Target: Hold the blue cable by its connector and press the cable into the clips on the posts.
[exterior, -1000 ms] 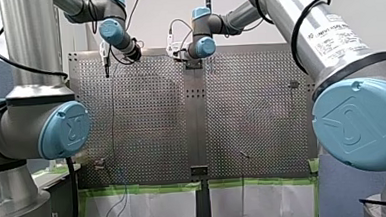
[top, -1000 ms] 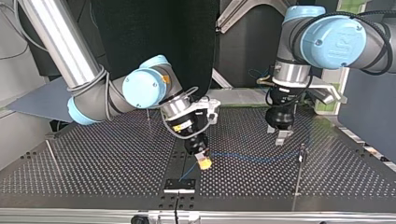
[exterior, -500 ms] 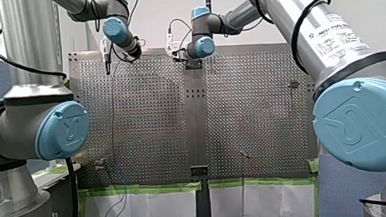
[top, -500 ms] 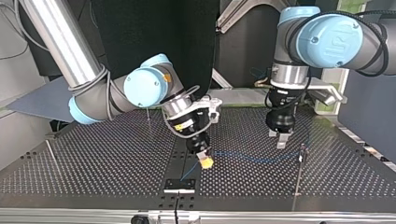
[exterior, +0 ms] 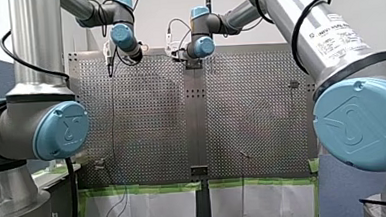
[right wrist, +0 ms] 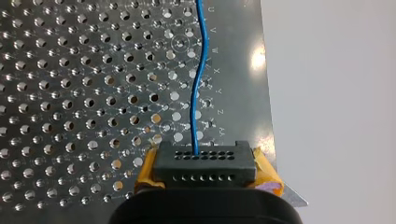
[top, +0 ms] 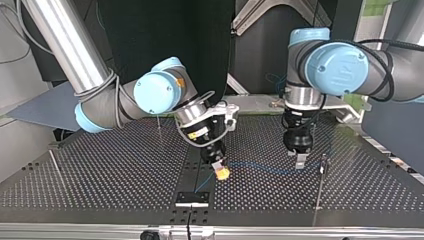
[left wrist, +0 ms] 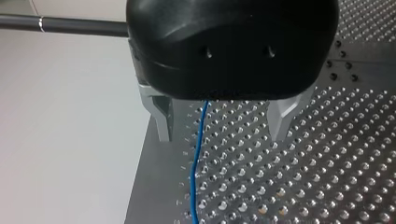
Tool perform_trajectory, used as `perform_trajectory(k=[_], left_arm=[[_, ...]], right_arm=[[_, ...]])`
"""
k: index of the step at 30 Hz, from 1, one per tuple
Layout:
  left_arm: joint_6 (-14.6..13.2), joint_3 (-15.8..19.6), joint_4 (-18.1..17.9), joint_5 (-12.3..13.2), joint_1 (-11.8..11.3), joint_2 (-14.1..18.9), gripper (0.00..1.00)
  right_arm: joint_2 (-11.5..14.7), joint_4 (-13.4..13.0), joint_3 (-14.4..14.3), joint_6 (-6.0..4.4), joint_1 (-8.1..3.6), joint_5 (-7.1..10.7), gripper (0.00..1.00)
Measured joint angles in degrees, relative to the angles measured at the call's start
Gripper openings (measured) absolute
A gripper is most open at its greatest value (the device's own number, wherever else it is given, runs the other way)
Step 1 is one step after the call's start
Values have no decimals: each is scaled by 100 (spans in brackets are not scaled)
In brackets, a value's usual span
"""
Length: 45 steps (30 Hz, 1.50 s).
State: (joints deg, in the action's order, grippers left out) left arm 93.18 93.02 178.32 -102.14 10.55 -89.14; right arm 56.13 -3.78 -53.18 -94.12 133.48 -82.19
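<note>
In the right wrist view my right gripper (right wrist: 206, 173) is shut with its yellow pads (right wrist: 145, 173) on the black connector (right wrist: 205, 162). The blue cable (right wrist: 198, 88) leaves the connector and runs away over the perforated plate. In the top view the same gripper (top: 220, 172) hangs low over the table's middle strip, and the cable (top: 265, 169) stretches toward a thin post (top: 320, 187) at that view's right. My left gripper (top: 299, 161) hovers just beside that post's top. Its metal fingers (left wrist: 161, 116) stand apart, open, and the cable (left wrist: 197, 158) passes between them untouched.
Another thin post (top: 56, 167) leans near the top view's left edge, and a short one (top: 158, 122) stands behind my right arm. A black bracket (top: 192, 198) sits at the table's near middle edge. Green tape and white sheets (exterior: 146, 201) line the front view's lower edge.
My left gripper has come down closer to the cable beside the post. My right gripper has barely moved.
</note>
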Motion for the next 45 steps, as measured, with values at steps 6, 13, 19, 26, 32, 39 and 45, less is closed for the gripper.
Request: perform_trajectory(k=[6, 13, 19, 26, 32, 39, 45], left_arm=[[-8, -135, -5, -88, 28, -142, 100], [-14, -230, -48, -165, 61, -270, 100], [-11, -381, -168, -286, 81, -354, 100], [-19, -454, -190, -329, 77, -360, 100], [-90, -460, -191, -413, 75, -362, 100], [-127, -538, -135, -434, 98, -478, 100], [-177, -651, 60, -441, 121, -688, 100]], right_arm=[[0, 0, 0, 4, 11, 0, 0], [0, -1, 1, 5, 16, 0, 0], [-1, -1, 2, 5, 14, 0, 0], [-5, -1, 2, 5, 9, -1, 0], [-7, 4, 1, 0, 14, -3, 0], [-8, 10, 1, -2, 15, -2, 0], [-7, 21, 1, 5, 23, -1, 0]])
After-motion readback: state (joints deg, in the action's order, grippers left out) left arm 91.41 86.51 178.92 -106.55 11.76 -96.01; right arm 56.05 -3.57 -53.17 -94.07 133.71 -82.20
